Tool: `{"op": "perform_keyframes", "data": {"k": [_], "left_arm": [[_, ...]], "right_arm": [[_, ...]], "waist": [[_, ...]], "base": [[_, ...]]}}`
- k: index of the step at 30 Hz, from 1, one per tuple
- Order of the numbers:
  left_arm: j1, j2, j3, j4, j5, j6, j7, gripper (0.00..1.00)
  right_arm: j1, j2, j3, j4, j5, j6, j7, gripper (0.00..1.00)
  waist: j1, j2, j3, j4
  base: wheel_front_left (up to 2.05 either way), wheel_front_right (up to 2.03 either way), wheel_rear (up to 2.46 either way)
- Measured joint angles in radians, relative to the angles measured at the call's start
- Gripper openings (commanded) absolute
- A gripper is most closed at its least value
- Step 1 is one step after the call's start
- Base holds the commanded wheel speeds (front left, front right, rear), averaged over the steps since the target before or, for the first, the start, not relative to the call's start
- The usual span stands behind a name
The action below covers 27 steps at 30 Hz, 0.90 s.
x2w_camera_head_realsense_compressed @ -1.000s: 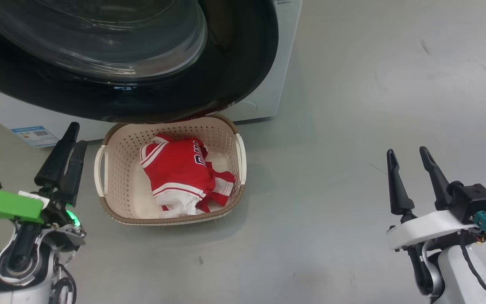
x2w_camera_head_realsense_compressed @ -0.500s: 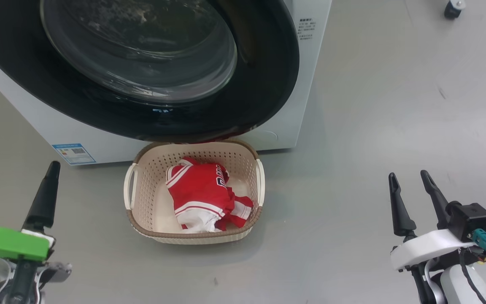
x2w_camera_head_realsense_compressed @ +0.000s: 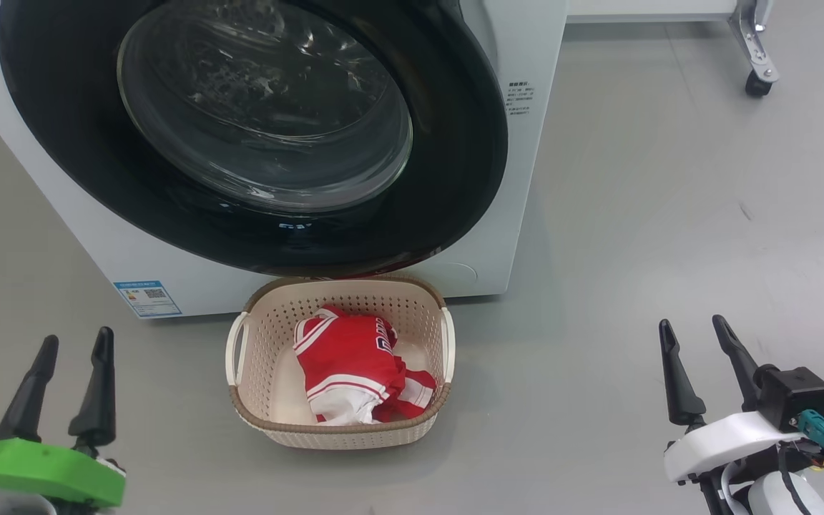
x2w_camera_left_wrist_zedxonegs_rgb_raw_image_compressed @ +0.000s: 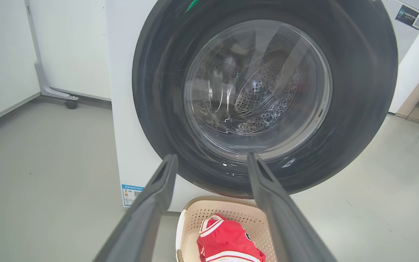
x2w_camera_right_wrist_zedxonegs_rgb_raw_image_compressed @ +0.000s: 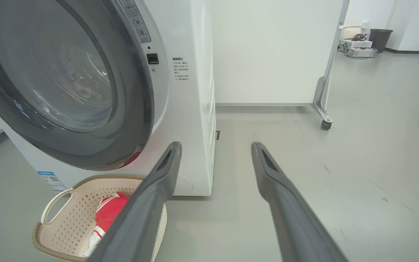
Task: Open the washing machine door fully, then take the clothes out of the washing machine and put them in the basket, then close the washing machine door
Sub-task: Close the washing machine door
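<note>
The washing machine door, glossy black around a bulging glass window, stands ajar at the front of the white washing machine. Through the glass I see the steel drum. On the floor right below the door stands the cream basket, with the red and white clothes inside it. My left gripper is open and empty, low at the left, well apart from the basket. My right gripper stands open and empty over bare floor to the right. In the wrist views the left gripper points at the door and the right gripper points past the machine's right side.
A blue sticker sits low on the machine's front. Behind the machine to the right, a white panel stands on a castor foot. A dark bin and small clutter stand far back. Grey floor stretches to the right of the basket.
The head camera has lifted, so machine and basket sit lower in the picture. My left gripper has drawn back from the basket's left handle and turned, both fingers now showing apart. The right gripper has barely moved.
</note>
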Motion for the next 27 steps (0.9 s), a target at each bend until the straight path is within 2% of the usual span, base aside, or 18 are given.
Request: {"op": "perform_keyframes", "data": {"k": [10, 16, 27], "left_arm": [[0.064, 0.000, -0.074, -0.007, 0.164, 0.081, -0.053, 1.00], [0.083, -0.008, -0.102, 0.002, 0.216, 0.131, -0.070, 1.00], [0.098, -0.035, -0.122, 0.006, 0.235, 0.159, -0.079, 1.00]], "right_arm": [[0.033, -0.001, 0.000, -0.014, 0.000, -0.009, 0.012, 1.00], [0.045, 0.001, -0.001, -0.021, 0.000, -0.010, 0.020, 1.00], [0.074, -0.001, 0.000, -0.040, 0.000, -0.019, 0.031, 1.00]], "waist": [[0.0000, 0.0000, -0.041, -0.004], [0.0000, 0.0000, -0.053, -0.009], [0.0000, 0.0000, -0.070, -0.015]], "base": [[0.00, 0.00, 0.00], [0.00, 0.00, 0.00], [0.00, 0.00, 0.00]]}}
